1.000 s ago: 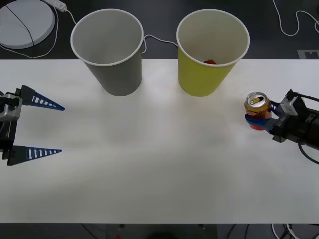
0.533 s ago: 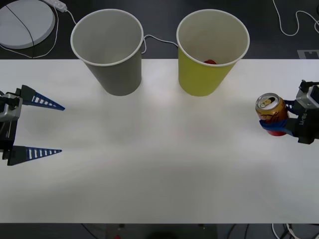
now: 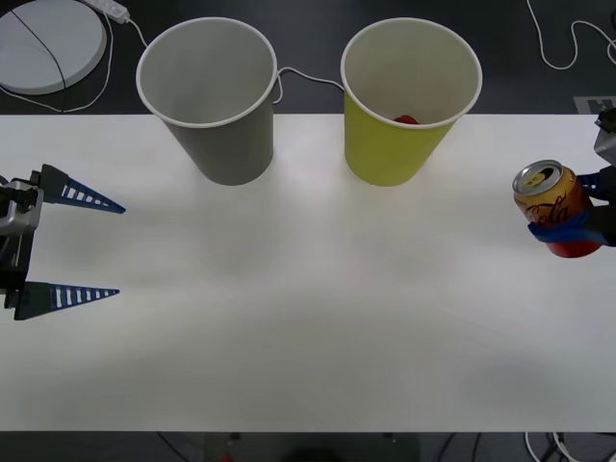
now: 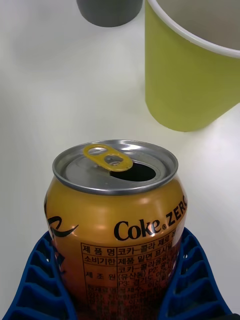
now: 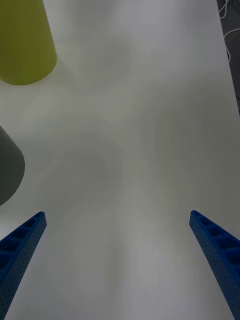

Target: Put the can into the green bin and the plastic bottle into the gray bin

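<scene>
The can (image 3: pixel 551 200), orange-gold above and red at the base, hangs near the table's right edge with my right gripper (image 3: pixel 563 231) shut on it; it is tilted to the left, its silver top open. In the right wrist view the can (image 4: pixel 116 220) sits between the blue fingers (image 4: pixel 37 285). The green bin (image 3: pixel 409 96) stands at the back, right of centre, left of and beyond the can, with something small and red (image 3: pixel 406 120) inside. The gray bin (image 3: pixel 207 96) stands to its left. My left gripper (image 3: pixel 72 245) rests open at the left edge. The plastic bottle is out of view.
A white round disc (image 3: pixel 48 38) and cables lie on the dark floor behind the white table (image 3: pixel 308 318). In the left wrist view the green bin (image 5: pixel 22 45) and gray bin (image 5: pixel 7 170) stand off to one side of bare tabletop.
My right gripper has carried the can to the right and lifted it, so it looks larger. The left arm and both bins have not moved.
</scene>
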You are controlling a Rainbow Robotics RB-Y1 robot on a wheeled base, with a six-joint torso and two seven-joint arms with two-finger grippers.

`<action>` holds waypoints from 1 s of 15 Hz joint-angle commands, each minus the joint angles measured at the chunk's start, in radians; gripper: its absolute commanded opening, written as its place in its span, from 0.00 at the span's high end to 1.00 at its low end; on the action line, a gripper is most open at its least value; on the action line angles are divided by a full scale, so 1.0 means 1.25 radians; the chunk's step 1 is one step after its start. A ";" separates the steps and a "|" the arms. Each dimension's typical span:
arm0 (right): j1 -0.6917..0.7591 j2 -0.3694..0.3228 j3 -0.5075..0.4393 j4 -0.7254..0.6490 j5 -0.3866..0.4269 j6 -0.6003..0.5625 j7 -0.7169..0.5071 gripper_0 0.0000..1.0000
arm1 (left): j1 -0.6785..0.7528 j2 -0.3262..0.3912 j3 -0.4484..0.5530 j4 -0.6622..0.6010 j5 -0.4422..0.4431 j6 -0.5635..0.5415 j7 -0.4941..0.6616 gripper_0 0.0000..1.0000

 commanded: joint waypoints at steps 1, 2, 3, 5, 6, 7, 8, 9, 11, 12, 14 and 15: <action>-0.079 -0.039 0.001 0.001 -0.002 -0.030 -0.073 1.00 | 0.000 0.000 0.000 0.000 0.000 0.000 0.000 0.00; -0.115 -0.056 0.011 0.010 -0.006 -0.030 -0.100 1.00 | 0.000 0.000 0.000 0.000 0.000 0.000 0.000 0.00; -0.159 -0.079 0.033 0.023 -0.012 -0.030 -0.128 1.00 | 0.000 0.000 0.000 0.000 0.000 0.000 0.000 0.00; -0.222 -0.116 0.083 0.044 -0.019 -0.030 -0.172 1.00 | 0.000 0.000 0.000 0.000 0.000 0.000 0.000 0.00; -0.262 -0.136 0.114 0.054 -0.020 -0.030 -0.203 1.00 | 0.000 0.000 0.000 0.000 0.000 0.000 0.000 0.00; -0.290 -0.146 0.135 0.061 -0.021 -0.030 -0.222 1.00 | 0.000 0.000 0.000 0.000 0.000 0.000 0.000 0.00; -0.320 -0.154 0.160 0.070 -0.021 -0.030 -0.246 1.00 | 0.000 0.000 0.000 0.000 0.000 0.000 0.000 0.00; -0.360 -0.163 0.196 0.085 -0.020 -0.030 -0.274 1.00 | 0.000 0.000 0.000 0.000 0.000 0.000 0.000 0.00; -0.436 -0.170 0.258 0.123 -0.018 -0.030 -0.301 1.00 | 0.000 0.000 0.000 0.000 0.000 0.000 0.000 0.00; -0.489 -0.170 0.309 0.163 -0.014 -0.030 -0.302 1.00 | 0.000 0.000 0.000 0.000 0.000 0.000 0.000 0.00; -0.580 -0.165 0.393 0.244 -0.009 -0.030 -0.302 1.00 | 0.000 0.000 0.000 0.000 0.000 0.000 0.000 0.00; -0.645 -0.155 0.448 0.308 -0.004 -0.030 -0.300 1.00 | 0.000 0.000 0.000 0.000 0.000 0.000 0.000 0.00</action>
